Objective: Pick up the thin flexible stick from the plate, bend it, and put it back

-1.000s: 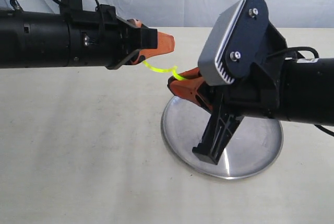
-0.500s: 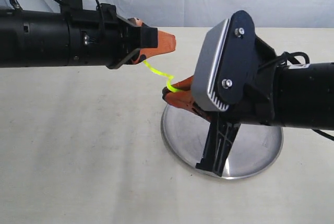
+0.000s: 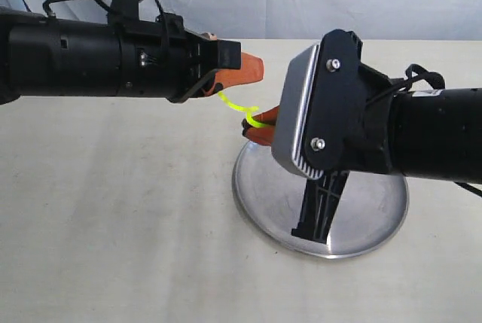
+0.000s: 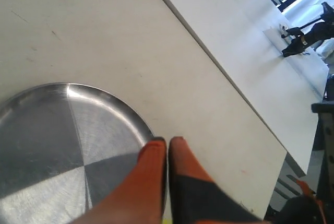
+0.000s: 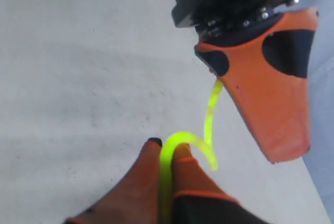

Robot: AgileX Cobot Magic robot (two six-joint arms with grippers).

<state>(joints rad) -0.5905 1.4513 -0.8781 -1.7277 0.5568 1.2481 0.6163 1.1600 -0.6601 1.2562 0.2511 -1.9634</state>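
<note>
Stick (image 3: 239, 107) hangs above plate (image 3: 367, 216) edge, ends clamped by left pincer (image 3: 247, 71) and right pincer (image 3: 254, 128), both closed. Gap narrower than a second ago; curl tighter. Bend likely progressing.

Bent stick (image 3: 235, 106) bridges the narrow gap between left end effector (image 3: 254, 66) and right end effector (image 3: 249, 126) above the plate (image 3: 369, 214) rim, right arm (image 3: 425, 142) overhanging the plate; bare tabletop (image 3: 113, 225) to the left and front is passable.

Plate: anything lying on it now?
Exposed metal of the plate shows nothing on it; the stick is up in the air, bent, pinched between left pincer and right pincer. The right arm covers the plate's middle in the exterior view.
</note>
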